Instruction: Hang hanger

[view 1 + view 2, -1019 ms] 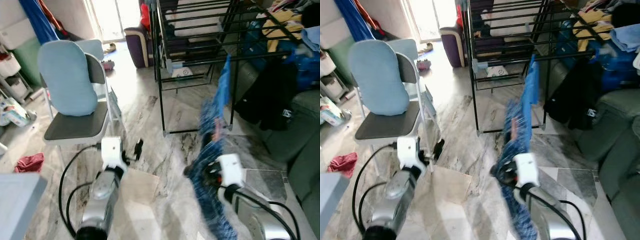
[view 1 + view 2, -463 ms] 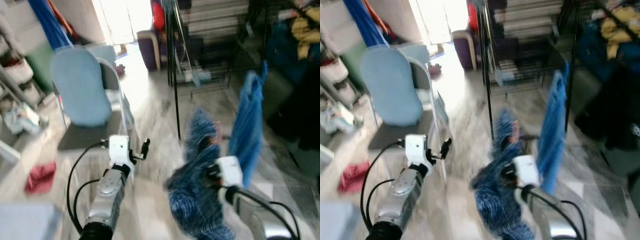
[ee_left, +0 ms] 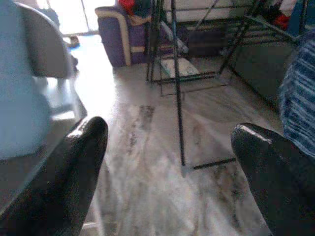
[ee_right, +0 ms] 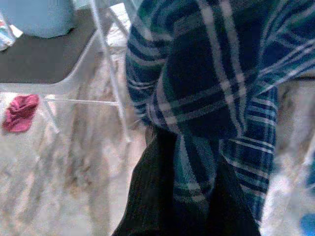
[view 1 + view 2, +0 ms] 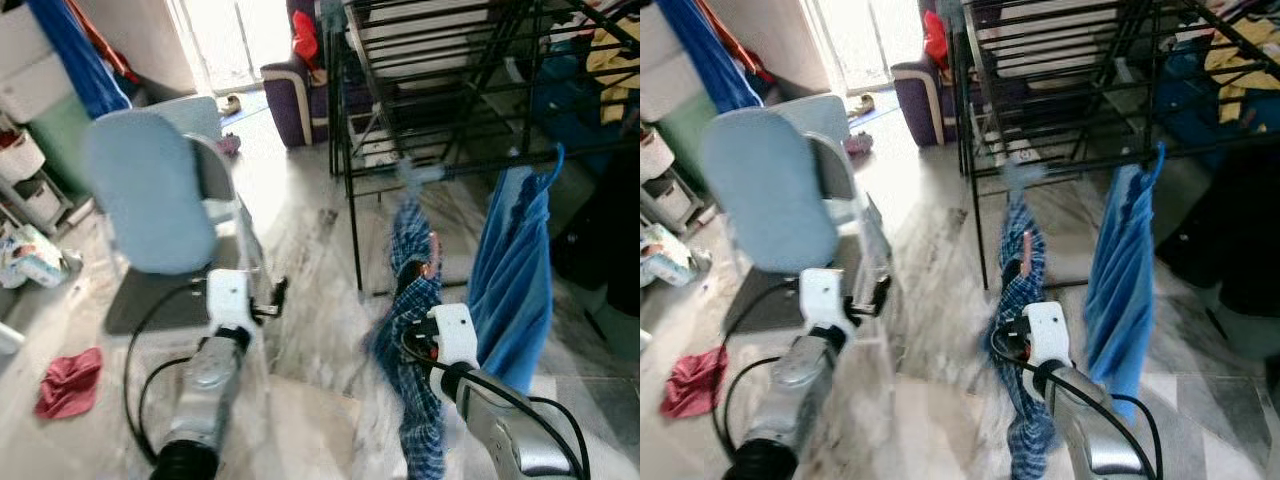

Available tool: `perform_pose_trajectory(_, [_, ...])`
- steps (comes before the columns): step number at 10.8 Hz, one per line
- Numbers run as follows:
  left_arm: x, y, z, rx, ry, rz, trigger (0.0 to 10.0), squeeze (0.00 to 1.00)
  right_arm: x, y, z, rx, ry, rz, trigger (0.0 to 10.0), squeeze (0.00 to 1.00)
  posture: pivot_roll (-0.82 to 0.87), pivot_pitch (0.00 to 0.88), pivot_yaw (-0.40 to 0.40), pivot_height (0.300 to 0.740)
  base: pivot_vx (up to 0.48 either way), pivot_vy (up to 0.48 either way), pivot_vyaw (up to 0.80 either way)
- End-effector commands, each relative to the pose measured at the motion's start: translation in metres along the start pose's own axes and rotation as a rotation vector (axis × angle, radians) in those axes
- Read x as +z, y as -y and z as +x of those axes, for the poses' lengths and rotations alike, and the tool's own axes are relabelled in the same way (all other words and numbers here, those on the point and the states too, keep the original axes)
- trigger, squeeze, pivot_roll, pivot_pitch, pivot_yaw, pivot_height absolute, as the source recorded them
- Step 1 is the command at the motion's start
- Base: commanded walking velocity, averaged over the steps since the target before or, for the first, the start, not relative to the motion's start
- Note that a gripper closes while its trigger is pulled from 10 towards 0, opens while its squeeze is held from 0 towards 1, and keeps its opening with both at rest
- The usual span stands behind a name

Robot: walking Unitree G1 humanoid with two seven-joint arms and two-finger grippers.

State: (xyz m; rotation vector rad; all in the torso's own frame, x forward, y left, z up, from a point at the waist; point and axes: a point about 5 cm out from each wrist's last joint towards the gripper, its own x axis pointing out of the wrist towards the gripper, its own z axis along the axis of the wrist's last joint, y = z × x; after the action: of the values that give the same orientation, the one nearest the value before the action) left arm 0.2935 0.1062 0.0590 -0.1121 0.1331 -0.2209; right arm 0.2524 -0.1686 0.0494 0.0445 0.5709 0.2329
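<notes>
The marble floor [image 5: 300, 250] carries a folding chair [image 5: 160, 210], a black drying rack [image 5: 440, 110] and a crumpled red cloth [image 5: 68, 382].

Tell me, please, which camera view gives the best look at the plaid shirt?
The left eye view: the plaid shirt hangs full length past the right gripper. The right eye view matches it. The right wrist view gives a close-up of folds over the fingers; the left wrist view catches an edge.

Chair [image 5: 155, 215] left, drying rack [image 5: 440, 90] ahead, shirt [image 5: 415, 330] between.
</notes>
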Motion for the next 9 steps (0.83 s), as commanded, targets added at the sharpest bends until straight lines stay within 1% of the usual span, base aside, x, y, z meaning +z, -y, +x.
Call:
perform_pose_trajectory(1, [0.001, -0.01, -0.002, 0.022, -0.002, 0.025, 10.0, 0.0, 0.014, -0.001, 0.0, -0.005, 0.063, -0.012, 10.0, 0.0, -0.27, 0.0, 0.141, 0.74, 0.0, -0.454, 0.0])
perform_pose_trajectory(2, [0.001, -0.01, -0.002, 0.022, -0.001, 0.025, 10.0, 0.0, 0.014, -0.001, 0.0, -0.007, 0.065, -0.013, 10.0, 0.0, -0.27, 0.0, 0.141, 0.74, 0.0, -0.454, 0.0])
perform_pose_trajectory(3, [0.002, -0.011, -0.001, 0.027, -0.001, 0.02, 10.0, 0.0, 0.023, 0.006, 0.001, -0.009, 0.085, -0.042, 10.0, 0.0, -0.26, 0.0, 0.141, 0.74, 0.0, 0.0, 0.0])
perform_pose_trajectory(4, [0.002, -0.011, -0.001, 0.034, 0.004, -0.01, 10.0, 0.0, 0.031, 0.008, 0.001, 0.016, 0.104, -0.079, 10.0, 0.0, -0.26, 0.0, 0.141, 0.74, 0.0, 0.0, 0.0])
perform_pose_trajectory(5, [0.002, -0.01, -0.001, 0.033, 0.003, -0.027, 10.0, 0.0, 0.04, 0.008, 0.002, 0.054, 0.121, -0.087, 10.0, 0.0, -0.26, 0.0, 0.14, 0.74, 0.0, 0.0, 0.0])
perform_pose_trajectory(6, [0.002, -0.011, -0.001, 0.038, 0.0, -0.024, 10.0, 0.0, 0.043, 0.006, 0.003, 0.076, 0.121, -0.101, 10.0, 0.0, -0.26, 0.0, 0.14, 0.74, 0.0, 0.0, 0.0])
perform_pose_trajectory(9, [0.002, -0.014, -0.002, 0.05, -0.002, -0.029, 10.0, 0.0, 0.043, -0.003, 0.005, 0.139, 0.113, -0.121, 10.0, 0.0, -0.26, 0.0, 0.137, 0.74, 0.0, 0.0, 0.0])
